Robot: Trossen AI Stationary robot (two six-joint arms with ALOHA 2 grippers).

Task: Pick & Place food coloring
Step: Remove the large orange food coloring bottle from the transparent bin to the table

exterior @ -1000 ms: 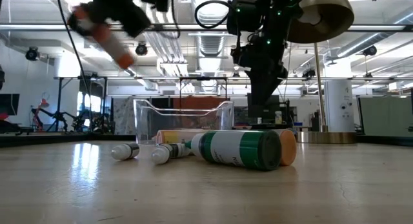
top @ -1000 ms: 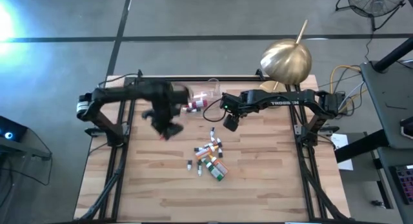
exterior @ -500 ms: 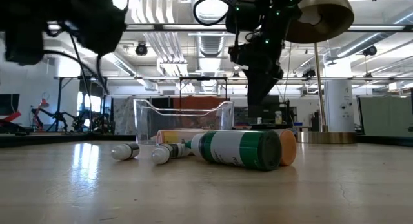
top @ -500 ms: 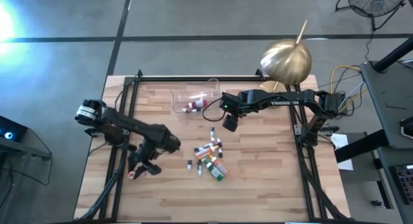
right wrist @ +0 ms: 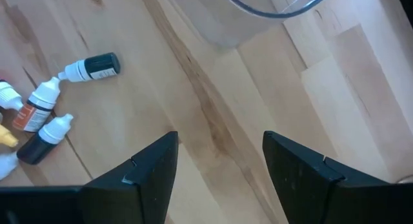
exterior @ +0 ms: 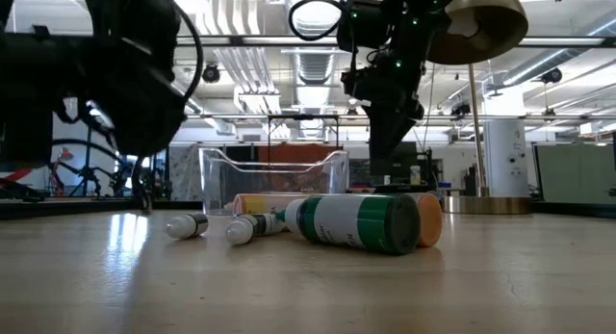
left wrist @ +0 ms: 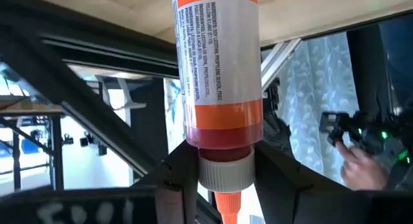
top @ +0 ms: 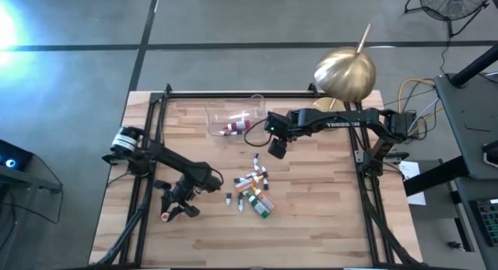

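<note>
My left gripper (left wrist: 216, 179) pinches an orange bottle (left wrist: 217, 69) by its neck near the bench's left edge; my right gripper (right wrist: 219, 166) waits spread beside the tray (top: 231, 119).

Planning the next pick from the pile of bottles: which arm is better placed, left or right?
Probably right. The right gripper hangs open and empty between the clear tray and the pile of bottles. The left gripper is already shut on an orange bottle near the table's left edge.
</note>
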